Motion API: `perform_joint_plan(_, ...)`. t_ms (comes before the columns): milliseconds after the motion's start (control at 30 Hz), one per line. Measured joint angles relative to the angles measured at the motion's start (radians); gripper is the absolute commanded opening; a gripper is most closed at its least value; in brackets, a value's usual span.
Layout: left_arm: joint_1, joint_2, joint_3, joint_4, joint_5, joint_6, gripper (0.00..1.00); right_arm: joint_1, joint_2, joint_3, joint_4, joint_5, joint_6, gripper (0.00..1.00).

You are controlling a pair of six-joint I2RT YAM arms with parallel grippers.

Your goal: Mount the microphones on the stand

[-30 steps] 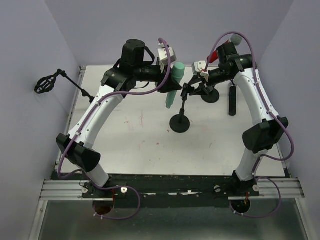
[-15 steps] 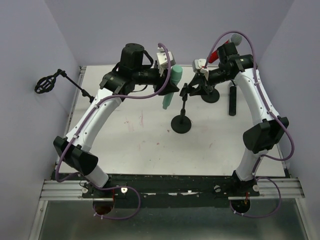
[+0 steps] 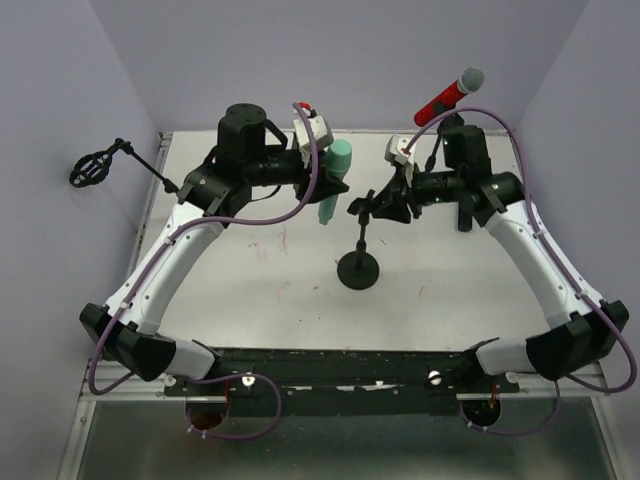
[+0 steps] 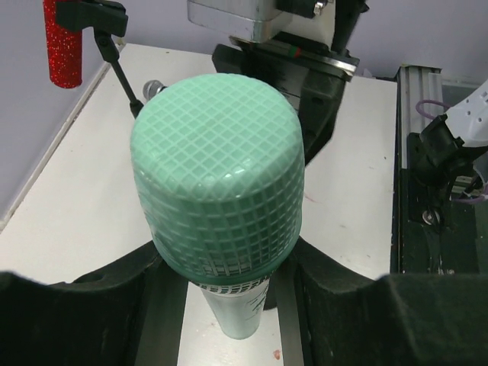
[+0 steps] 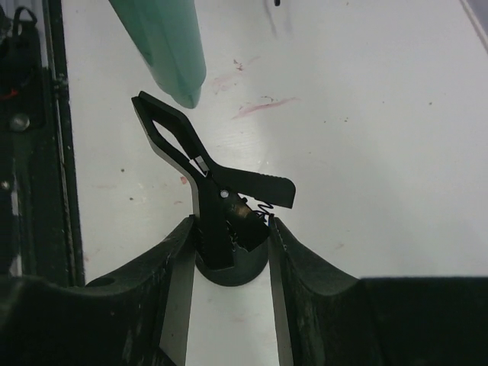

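Note:
My left gripper (image 3: 328, 186) is shut on the mint-green microphone (image 3: 334, 178), which hangs head up above the table. In the left wrist view its mesh head (image 4: 217, 183) fills the middle and both fingers (image 4: 335, 305) press its barrel. My right gripper (image 5: 229, 238) is shut on the black spring clip (image 5: 200, 171) atop the small stand (image 3: 358, 268), just right of the green microphone's tail (image 5: 166, 46). The red microphone (image 3: 449, 95) sits clipped high at the back right. The black microphone (image 3: 466, 214) lies on the table behind my right arm, partly hidden.
A second black stand with a cage mount (image 3: 92, 167) reaches over the table's left edge toward the wall. A round stand base (image 3: 425, 190) is partly hidden under my right wrist. Purple walls close in on three sides.
My right arm swung outward and its jaws closed on the clip; the small stand came a little nearer. My left arm carried the green microphone slightly left. The red microphone is now uncovered.

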Motion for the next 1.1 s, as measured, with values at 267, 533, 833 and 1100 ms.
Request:
perform_joint_plan(267, 0.000, -0.071, -0.062, 0.047, -0.006, -0.018, 0.00, 0.079, -0.121, -0.157, 0.254, 0.238, 0.382, 0.43)
perform_joint_plan(533, 0.000, -0.135, -0.130, 0.051, -0.015, -0.024, 0.00, 0.078, -0.174, -0.196, 0.266, 0.229, 0.389, 0.84)
perform_joint_plan(833, 0.000, -0.225, -0.183, 0.051, -0.028, -0.020, 0.00, 0.078, -0.256, -0.170, 0.095, 0.194, 0.169, 1.00)
perform_joint_plan(1100, 0.000, -0.320, -0.290, 0.051, -0.028, -0.010, 0.00, 0.078, -0.200, -0.029, -0.154, 0.204, -0.375, 1.00)
